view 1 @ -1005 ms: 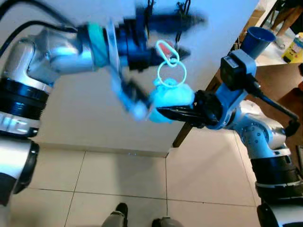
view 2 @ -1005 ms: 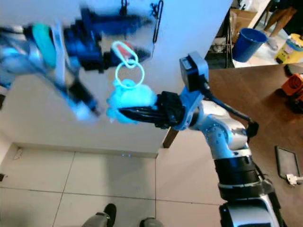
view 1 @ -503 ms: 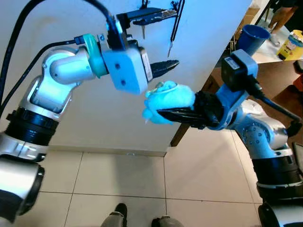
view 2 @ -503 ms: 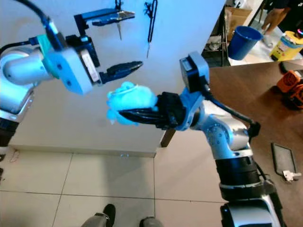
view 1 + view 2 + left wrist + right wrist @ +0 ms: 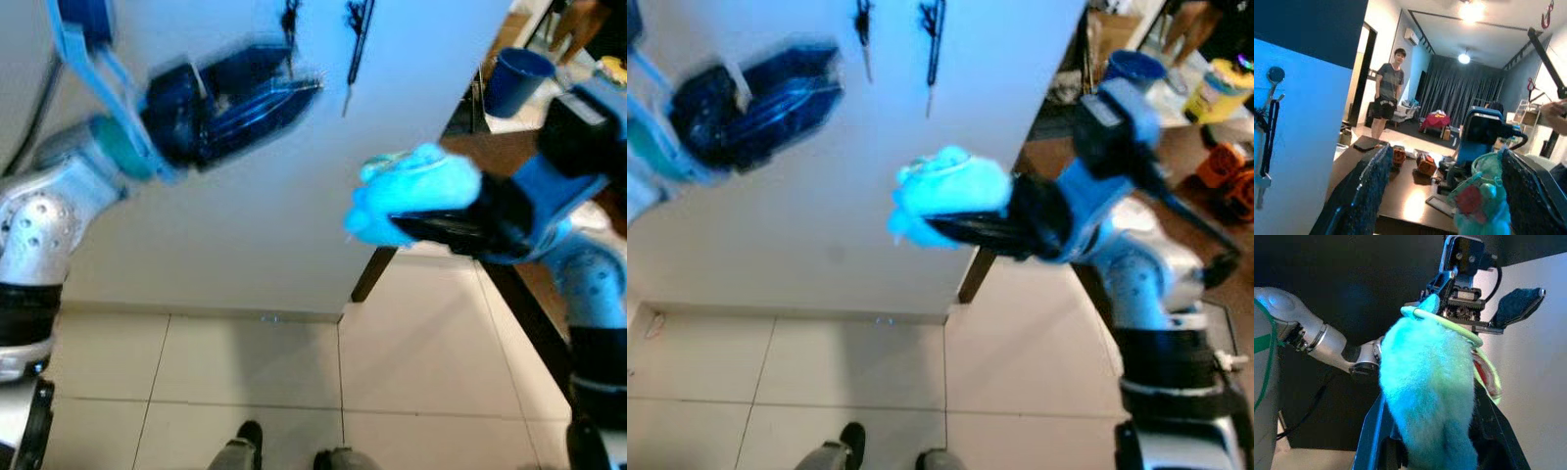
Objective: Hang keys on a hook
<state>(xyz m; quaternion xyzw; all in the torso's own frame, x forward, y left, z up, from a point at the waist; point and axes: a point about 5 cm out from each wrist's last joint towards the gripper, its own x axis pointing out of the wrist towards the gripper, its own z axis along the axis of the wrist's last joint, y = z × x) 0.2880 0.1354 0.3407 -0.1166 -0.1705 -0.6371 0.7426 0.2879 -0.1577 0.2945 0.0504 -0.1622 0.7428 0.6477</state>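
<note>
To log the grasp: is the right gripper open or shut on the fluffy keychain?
Shut on it. The right gripper has a black finger on each side of the fluffy keychain, pressing it.

White wall panel (image 5: 245, 225) straight ahead, pale tiled floor (image 5: 196, 382) below it with dark grout lines. Off to the right: a dark wooden table (image 5: 1215, 147), a blue bin (image 5: 1133, 67), a yellow container (image 5: 1218, 90) behind it. Beyond the wall there's an open room with dark curtains (image 5: 1459, 93), bright ceiling lights (image 5: 1472, 10), a wall air-con unit (image 5: 1411, 36), and a person (image 5: 1386, 93) standing by a doorway.
</note>
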